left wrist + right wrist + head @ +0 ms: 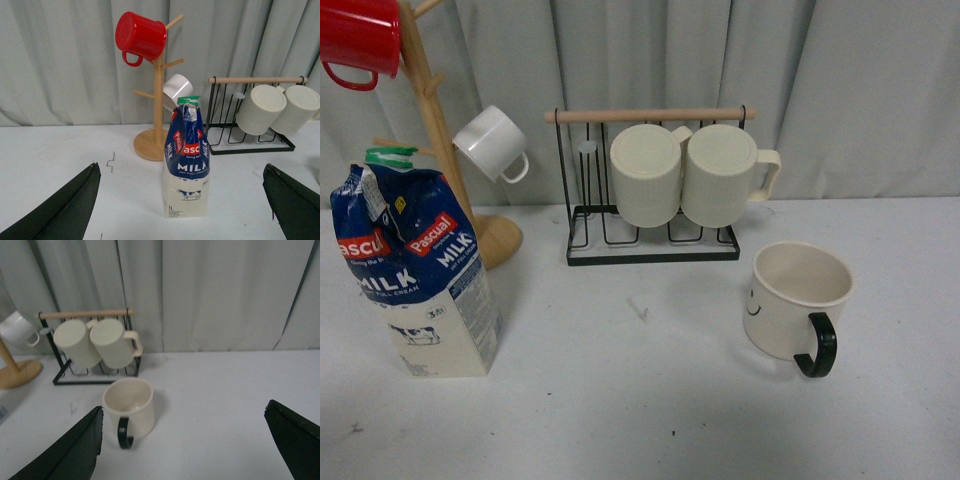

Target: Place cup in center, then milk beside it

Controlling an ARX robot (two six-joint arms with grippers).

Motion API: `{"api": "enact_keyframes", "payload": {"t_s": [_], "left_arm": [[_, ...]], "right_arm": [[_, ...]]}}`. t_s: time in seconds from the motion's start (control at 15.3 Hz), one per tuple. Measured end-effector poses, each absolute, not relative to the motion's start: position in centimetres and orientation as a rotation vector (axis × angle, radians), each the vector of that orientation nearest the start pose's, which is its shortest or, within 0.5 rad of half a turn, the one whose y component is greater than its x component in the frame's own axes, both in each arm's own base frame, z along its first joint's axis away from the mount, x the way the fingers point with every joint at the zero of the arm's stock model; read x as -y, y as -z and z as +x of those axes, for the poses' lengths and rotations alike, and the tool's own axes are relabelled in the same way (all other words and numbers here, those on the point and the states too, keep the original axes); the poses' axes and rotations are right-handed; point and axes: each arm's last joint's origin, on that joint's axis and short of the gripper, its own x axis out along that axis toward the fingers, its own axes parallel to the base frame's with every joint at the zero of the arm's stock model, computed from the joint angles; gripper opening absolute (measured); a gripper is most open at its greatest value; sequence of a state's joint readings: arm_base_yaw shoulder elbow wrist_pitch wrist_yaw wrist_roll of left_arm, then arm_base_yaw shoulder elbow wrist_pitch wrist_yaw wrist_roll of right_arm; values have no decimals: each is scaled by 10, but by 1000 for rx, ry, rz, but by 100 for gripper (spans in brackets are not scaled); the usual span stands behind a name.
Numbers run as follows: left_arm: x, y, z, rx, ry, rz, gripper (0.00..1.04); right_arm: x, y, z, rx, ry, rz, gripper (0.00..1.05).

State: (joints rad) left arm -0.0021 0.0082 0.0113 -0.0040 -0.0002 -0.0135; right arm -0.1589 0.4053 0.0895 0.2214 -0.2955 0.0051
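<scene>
Currently: neither item placed; toppling risk noted

The left hand (181, 170) and right hand (183, 409) are seen spread wide, nothing gripped. The cup (798, 300) is found upright, right of centre on the tabletop (640, 400); the milk (415, 280) at far left. If nudged off-line, the cup may be tipped; the tall, creased carton may be toppled against the mug tree (435, 110) behind.
</scene>
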Motion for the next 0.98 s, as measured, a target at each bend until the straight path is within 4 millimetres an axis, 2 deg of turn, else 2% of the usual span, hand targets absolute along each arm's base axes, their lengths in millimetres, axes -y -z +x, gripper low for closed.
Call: {"api": "enact_keyframes", "payload": {"t_s": [0.07,0.13,0.2,0.26,0.39,0.52,0.72,0.85,0.98], "left_arm": [[0,-166,98,-1,2,-14,98],[0,-166,98,0,2,-14,98],[0,-166,98,-1,2,-14,98],[0,-166,98,-1,2,-14,98],[0,-166,98,-1,2,-14,98],[0,-166,98,-1,2,-14,98],[0,-166,98,-1,2,-14,98],[0,-166,98,-1,2,-14,98],[0,-166,98,-1,2,-14,98]], "right_arm": [[14,-194,143,-56,-120,19,98],[16,-212,177,-15,-62,10,98],[16,-217,206,-31,-25,11,98],[14,-212,241,-145,15,26,98],[-3,-184,300,-400,-13,31,98],[-20,-168,351,-595,-63,44,98],[-39,-159,393,-773,-111,66,98],[-45,-146,403,-876,-117,92,98],[-51,-132,402,-953,-120,122,98]]}}
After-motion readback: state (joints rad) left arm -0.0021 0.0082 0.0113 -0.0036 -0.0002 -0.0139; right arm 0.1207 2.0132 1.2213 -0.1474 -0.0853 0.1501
